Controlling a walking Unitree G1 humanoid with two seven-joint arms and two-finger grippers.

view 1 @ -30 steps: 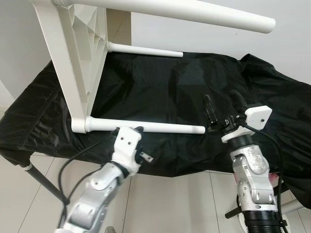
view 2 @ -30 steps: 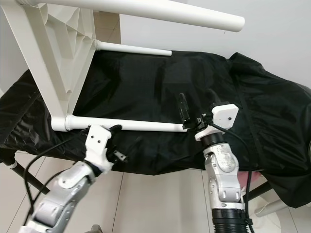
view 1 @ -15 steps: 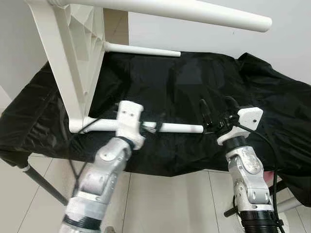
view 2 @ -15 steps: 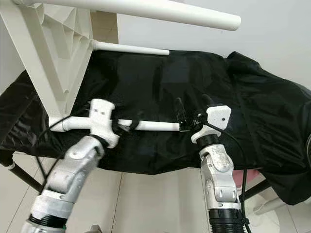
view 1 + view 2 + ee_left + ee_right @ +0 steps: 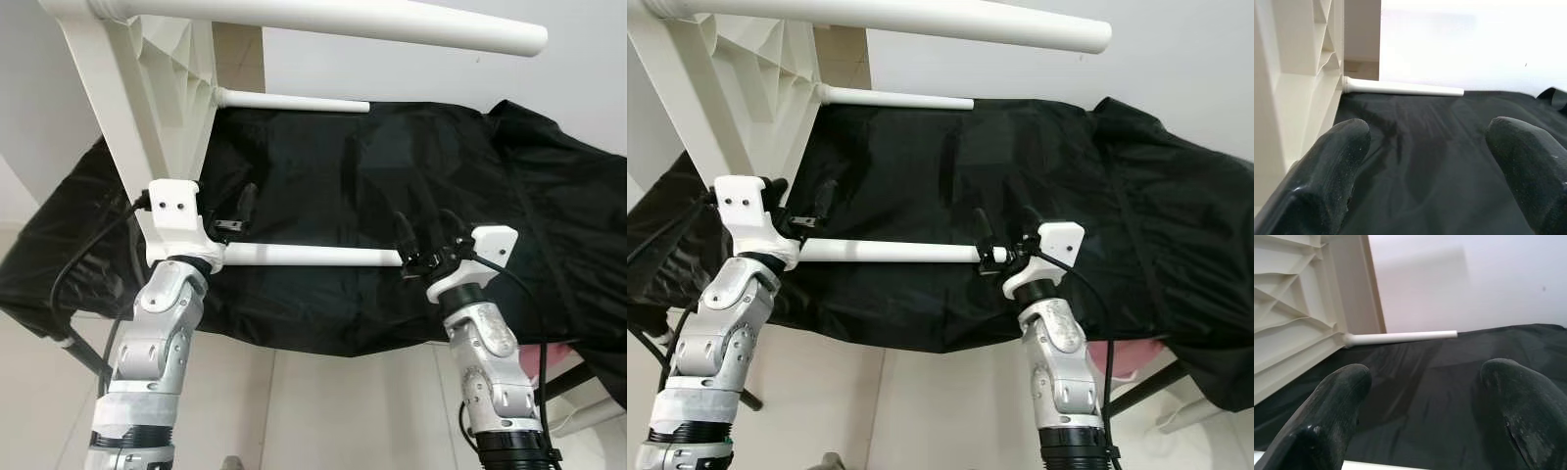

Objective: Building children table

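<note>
Here, white table [image 5: 147, 117] lay on side over black cloth [image 5: 323, 176], near leg [image 5: 304, 256] running crosswise. Left gripper [image 5: 230, 215] sat at leg's root, fingers spread, grasping nothing. Right gripper [image 5: 421, 240] straddled free tip, also spread; nearer the end.

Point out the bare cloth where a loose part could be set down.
Bare: the black cloth between the far leg and the near leg, and its right side toward the wall. Crowded: the tabletop corner by the left end effector, and the near leg's tip by the right end effector.
</note>
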